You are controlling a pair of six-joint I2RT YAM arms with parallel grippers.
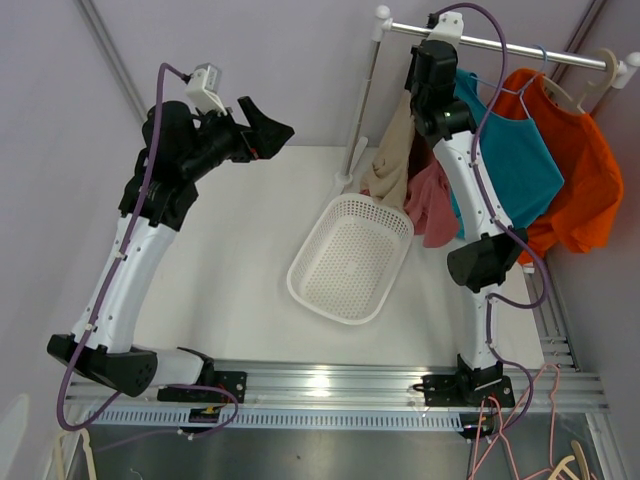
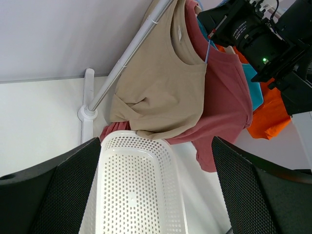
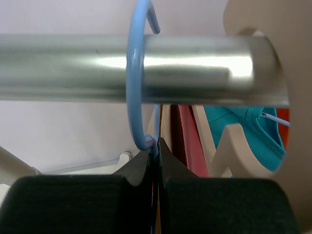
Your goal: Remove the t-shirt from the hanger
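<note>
A beige t-shirt and a dusty red t-shirt hang at the left end of the metal rail. Both also show in the left wrist view, the beige t-shirt in front of the red t-shirt. A blue wire hanger hooks over the rail; its wire shows at the beige shirt's collar. My right gripper is shut on the hanger's neck just under the rail. My left gripper is open and empty, raised over the table's left and facing the shirts.
A white perforated basket lies on the table below the shirts, and its rim shows in the left wrist view. A teal shirt and an orange shirt hang further right on a wire hanger and a wooden one, respectively. The rack's upright pole stands behind the basket.
</note>
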